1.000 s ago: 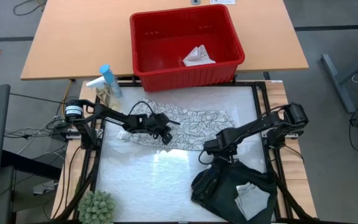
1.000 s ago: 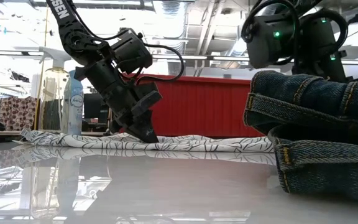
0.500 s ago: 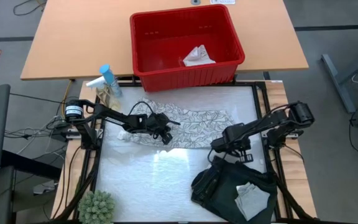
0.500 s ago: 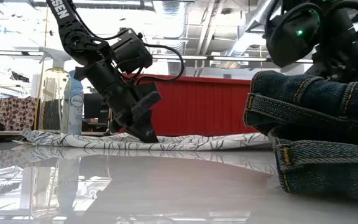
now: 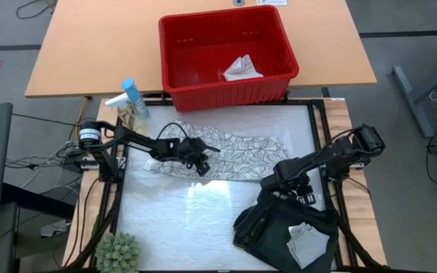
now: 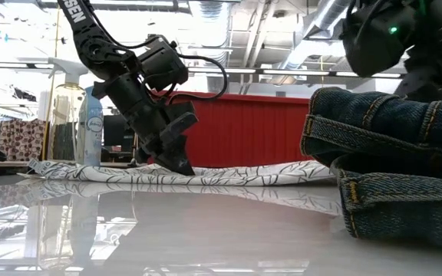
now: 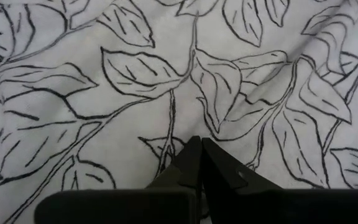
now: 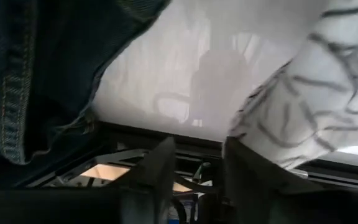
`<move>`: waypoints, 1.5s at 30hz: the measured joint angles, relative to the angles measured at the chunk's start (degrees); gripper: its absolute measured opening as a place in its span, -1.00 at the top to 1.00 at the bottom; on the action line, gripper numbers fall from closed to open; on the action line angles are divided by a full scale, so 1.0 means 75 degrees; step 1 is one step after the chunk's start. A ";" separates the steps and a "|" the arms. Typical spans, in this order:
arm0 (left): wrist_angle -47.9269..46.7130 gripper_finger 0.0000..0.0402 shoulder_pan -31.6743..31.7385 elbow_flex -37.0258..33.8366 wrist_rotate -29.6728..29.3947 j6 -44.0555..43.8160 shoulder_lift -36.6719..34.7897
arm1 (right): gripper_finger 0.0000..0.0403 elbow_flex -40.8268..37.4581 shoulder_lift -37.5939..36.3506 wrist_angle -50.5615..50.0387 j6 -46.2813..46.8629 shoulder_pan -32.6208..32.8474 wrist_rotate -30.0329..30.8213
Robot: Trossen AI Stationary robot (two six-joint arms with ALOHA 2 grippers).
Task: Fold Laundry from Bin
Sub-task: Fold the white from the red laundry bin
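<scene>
The right hand had begun to open, its fingers parted, and pulled back above the dark garment. The left hand, closed, pinned the cloth flat to the bench. One small white cloth remained in the red bin, suggesting another fold was due.

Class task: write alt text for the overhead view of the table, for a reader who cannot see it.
Seen from above, the left claw is shut and pressed onto a leaf-patterned cloth spread flat mid-table. The right claw is open, above the edge of a dark garment at the near right. A red bin behind holds one small whitish cloth.
</scene>
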 joint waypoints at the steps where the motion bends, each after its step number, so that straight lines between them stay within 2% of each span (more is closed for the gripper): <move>1: -0.0047 1.00 0.0000 0.0002 0.0040 0.0021 -0.0005 | 0.08 0.0000 0.0000 -0.0033 -0.0002 0.0070 -0.0028; 5: -0.0176 1.00 0.0000 0.0015 0.0129 0.0097 -0.0015 | -0.04 0.0000 0.0000 -0.0026 0.0167 0.0226 -0.0049; 11: -0.0225 1.00 0.0000 0.0017 0.0316 0.0044 -0.0021 | 0.00 0.0072 -0.0144 0.0359 0.1054 -0.0011 -0.0159; 13: -0.0332 1.00 0.0000 0.0025 0.0462 0.0025 -0.0034 | 0.04 0.0171 -0.0219 0.0861 0.1839 -0.0277 -0.0445; 15: -0.0450 1.00 0.0000 0.0038 0.0505 -0.0095 -0.0044 | 0.06 0.0251 -0.0268 0.1555 0.3147 -0.0606 -0.0508; 18: -0.0560 1.00 0.0000 0.0047 0.0580 -0.0280 -0.0058 | 0.10 0.0259 -0.0289 0.2456 0.5487 -0.1072 0.0005; 21: -0.0561 1.00 0.0000 0.0047 0.0661 -0.0377 -0.0061 | 0.11 0.0259 -0.0297 0.2687 0.6388 -0.1329 0.0639; 24: -0.0687 1.00 -0.0003 0.0052 0.0754 -0.0539 -0.0073 | 0.11 0.0259 -0.0297 0.2591 0.6724 -0.1510 0.1137; 28: -0.0740 1.00 -0.0003 0.0054 0.0812 -0.0605 -0.0082 | 0.11 0.0183 -0.0287 0.2674 0.6736 -0.1625 0.1237; 34: -0.0740 1.00 0.0000 0.0055 0.0866 -0.0604 -0.0082 | 0.11 -0.0721 -0.0259 0.3234 0.6906 -0.1697 0.1463; 39: -0.0740 1.00 0.0000 0.0055 0.0867 -0.0623 -0.0082 | 0.11 -0.1098 -0.0254 0.2802 0.7630 -0.2303 0.2108; 45: -0.0766 1.00 -0.0006 0.0055 0.0899 -0.0531 -0.0085 | 0.11 -0.0821 -0.0277 0.2103 0.7472 -0.2932 0.2813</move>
